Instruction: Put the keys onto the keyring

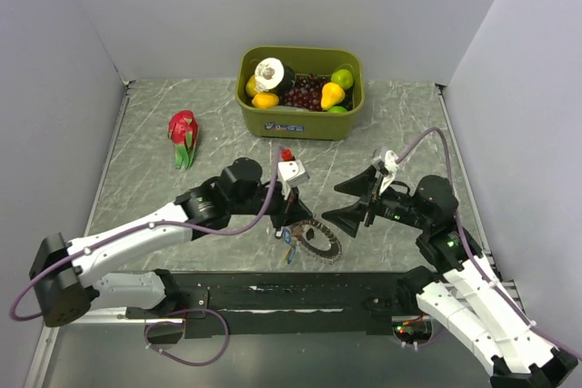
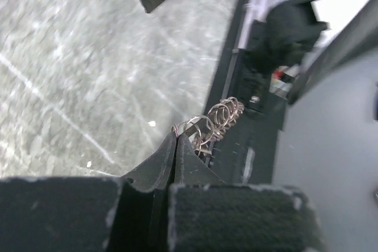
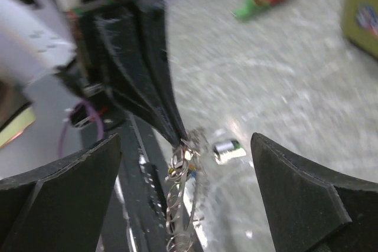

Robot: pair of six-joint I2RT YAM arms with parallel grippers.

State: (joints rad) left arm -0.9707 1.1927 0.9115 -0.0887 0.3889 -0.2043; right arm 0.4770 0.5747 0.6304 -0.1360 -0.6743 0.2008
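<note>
the left gripper (image 1: 289, 218) was pinched fully shut on the rim of the keyring (image 1: 320, 239), its two fingers (image 2: 159, 163) pressed together over one turn of the coiled wire. the ring hung down from that pinch, well above the table (image 1: 182, 188) near its front edge, between the two arms; its lower part did not touch the surface. the keys (image 1: 289, 241) showed as small coloured bits right by the ring under the left fingers, and it was unclear whether any was threaded on. one small key-like piece (image 3: 229, 147) lay loose on the table just beyond. the right gripper (image 1: 333, 204) stood to the right of the ring, jaws spread wide and holding nothing.

by the look of it, the ring was light, thin and springy, with a slick wire rim likely to swing or twist in a one-point pinch. the keys seemed tiny, stiff and slippery, probably best gripped flat across the plastic head.
</note>
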